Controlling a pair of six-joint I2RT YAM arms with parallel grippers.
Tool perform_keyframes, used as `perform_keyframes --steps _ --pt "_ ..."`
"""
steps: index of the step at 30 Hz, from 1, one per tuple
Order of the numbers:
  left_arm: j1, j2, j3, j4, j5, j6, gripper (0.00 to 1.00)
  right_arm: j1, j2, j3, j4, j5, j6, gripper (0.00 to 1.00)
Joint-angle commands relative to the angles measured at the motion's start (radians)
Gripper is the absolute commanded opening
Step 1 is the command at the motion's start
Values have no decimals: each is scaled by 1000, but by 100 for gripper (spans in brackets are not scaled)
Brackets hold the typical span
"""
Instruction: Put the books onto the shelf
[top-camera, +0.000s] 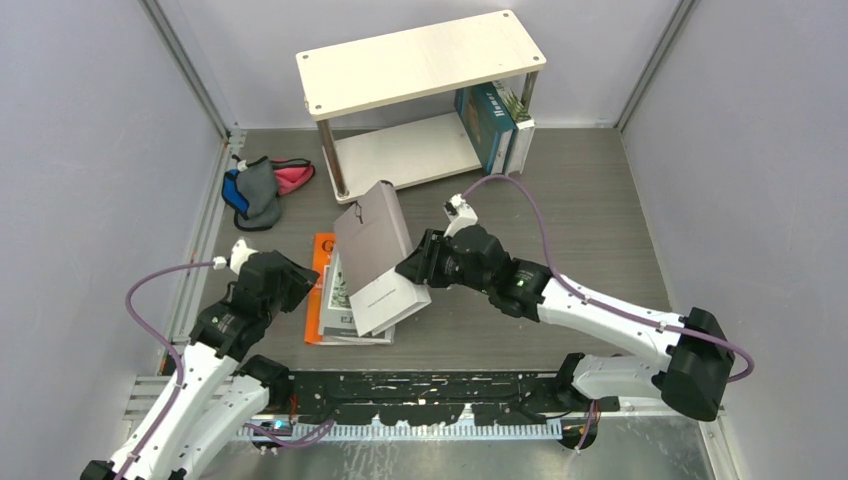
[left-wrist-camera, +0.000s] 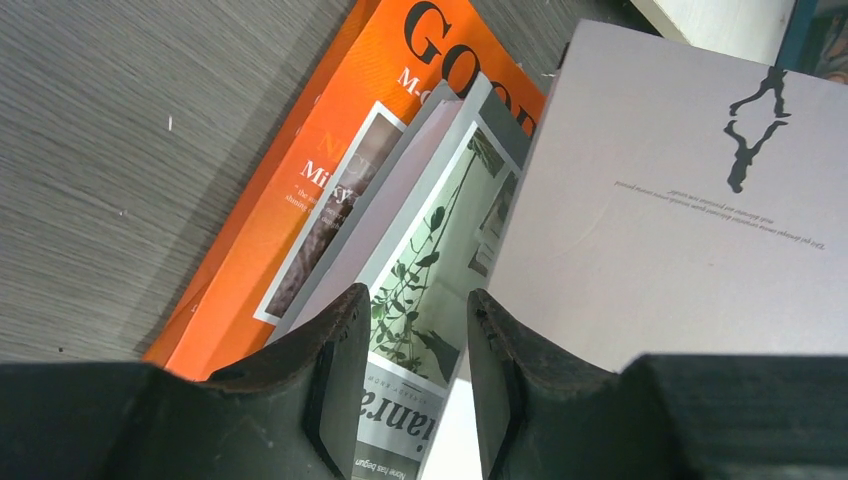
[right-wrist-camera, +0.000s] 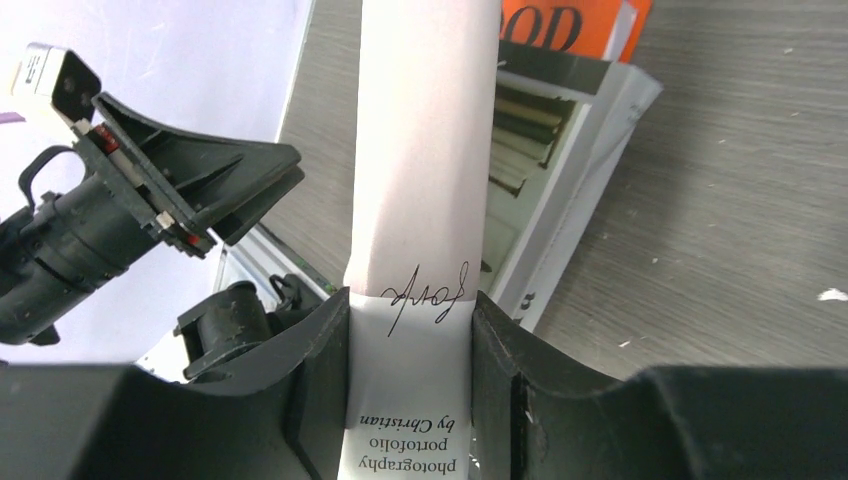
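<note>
Jaws of the left gripper (left-wrist-camera: 415, 305) stand spread and empty over an orange paperback (left-wrist-camera: 290, 180) and a grey photo-cover book (left-wrist-camera: 430, 230), stacked flat at near left; both look floppy, best taken by the spine. Rightward, the right gripper (right-wrist-camera: 410, 310) pinches a stiffer grey-brown and white book (top-camera: 375, 255), tilted above the stack and hiding part of it. The cream two-tier shelf (top-camera: 420, 60) stands far, a teal book (top-camera: 485, 125) upright inside.

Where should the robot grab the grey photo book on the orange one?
Probably the grey photo book's left long edge, coming from the left: it lies bare atop the orange book, while the grey-brown book in the right gripper overhangs the other side.
</note>
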Motion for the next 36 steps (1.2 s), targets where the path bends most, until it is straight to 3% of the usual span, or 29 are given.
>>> perform_keyframes --steps 1,21,36 --pt "4 0 41 30 -23 16 41 -30 -48 85 -40 -10 -63 43" --pt "5 32 43 76 -31 22 42 -200 -95 276 -348 -12 -228 42" --pt "4 48 55 93 -43 41 42 -207 40 464 -633 128 -466 41"
